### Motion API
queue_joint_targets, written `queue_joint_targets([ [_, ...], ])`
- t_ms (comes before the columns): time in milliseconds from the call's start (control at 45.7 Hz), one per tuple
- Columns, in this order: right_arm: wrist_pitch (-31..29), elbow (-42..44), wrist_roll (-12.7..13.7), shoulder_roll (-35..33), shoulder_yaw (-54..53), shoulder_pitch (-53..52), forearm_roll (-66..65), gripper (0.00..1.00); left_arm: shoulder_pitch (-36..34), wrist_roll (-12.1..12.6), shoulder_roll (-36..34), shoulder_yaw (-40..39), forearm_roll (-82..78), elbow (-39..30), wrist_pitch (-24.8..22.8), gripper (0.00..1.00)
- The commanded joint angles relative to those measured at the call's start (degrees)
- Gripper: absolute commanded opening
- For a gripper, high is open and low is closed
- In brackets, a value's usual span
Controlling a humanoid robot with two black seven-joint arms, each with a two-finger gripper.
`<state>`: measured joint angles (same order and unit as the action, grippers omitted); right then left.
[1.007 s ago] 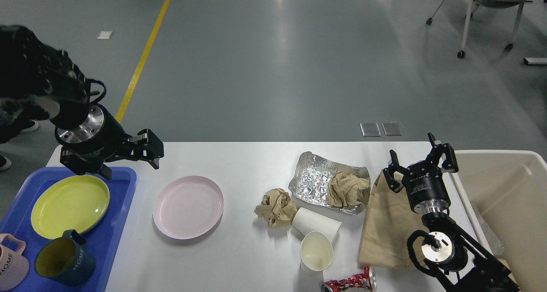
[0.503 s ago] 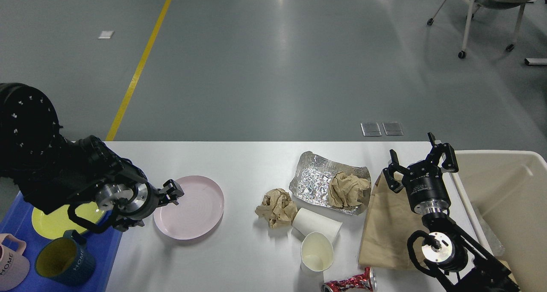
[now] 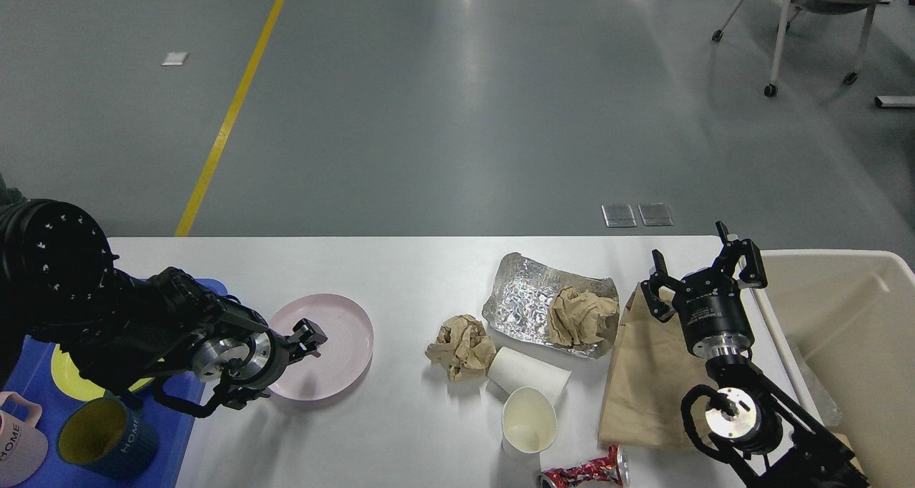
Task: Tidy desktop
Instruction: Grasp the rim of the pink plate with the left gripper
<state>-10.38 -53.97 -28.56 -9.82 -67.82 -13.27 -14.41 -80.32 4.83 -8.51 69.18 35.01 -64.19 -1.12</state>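
We are working on a desktop (image 3: 414, 431) that lies under both our arms and is only partly tidied. Behind our left gripper (image 3: 309, 336), on the blue tray (image 3: 187, 418), a yellow plate (image 3: 63, 374), a dark mug (image 3: 107, 441) and a pink mug (image 3: 18, 451) are already sitting, so we judge the crockery sorting well begun.

The left gripper is reaching over the near-left part of the pink plate (image 3: 336, 345), its tips just above or touching the surface; seen end-on and dark, we cannot tell whether its fingers are parted or closed. The plate is lying flat, so we judge it not yet lifted.

Our right gripper (image 3: 704, 277) is hovering with fingers spread wide and holding nothing, above the upper edge of the brown paper bag (image 3: 643, 388). The cream bin (image 3: 843, 309) is standing just to its right.

The rubbish is remaining on the desk: to the left of the right fingers, a foil sheet (image 3: 522, 299) bearing a crumpled paper ball (image 3: 582, 316), a second paper wad (image 3: 461, 345), two paper cups (image 3: 529, 399), one on its side and one upright, and nearer us a crushed red can (image 3: 582, 470). We are judging most of the clearing undone.
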Motion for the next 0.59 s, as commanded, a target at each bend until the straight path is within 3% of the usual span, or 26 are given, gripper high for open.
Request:
queue_joint_targets([
  [0,0.01,0.0,0.0,-0.02,-0.03,0.0,0.0,1.0,0.08,0.0,-1.25,0.07,0.94,-0.32,-0.02,0.9],
  [175,0.01,0.0,0.0,-0.02,0.06,0.0,0.0,1.0,1.13,-0.08,-2.39,0.08,1.37,-0.76,0.15,0.77],
  [569,0.01,0.0,0.0,-0.02,0.06,0.0,0.0,1.0,4.56,-0.08,-1.87,-0.63,1.37,2.67,0.15,0.75],
])
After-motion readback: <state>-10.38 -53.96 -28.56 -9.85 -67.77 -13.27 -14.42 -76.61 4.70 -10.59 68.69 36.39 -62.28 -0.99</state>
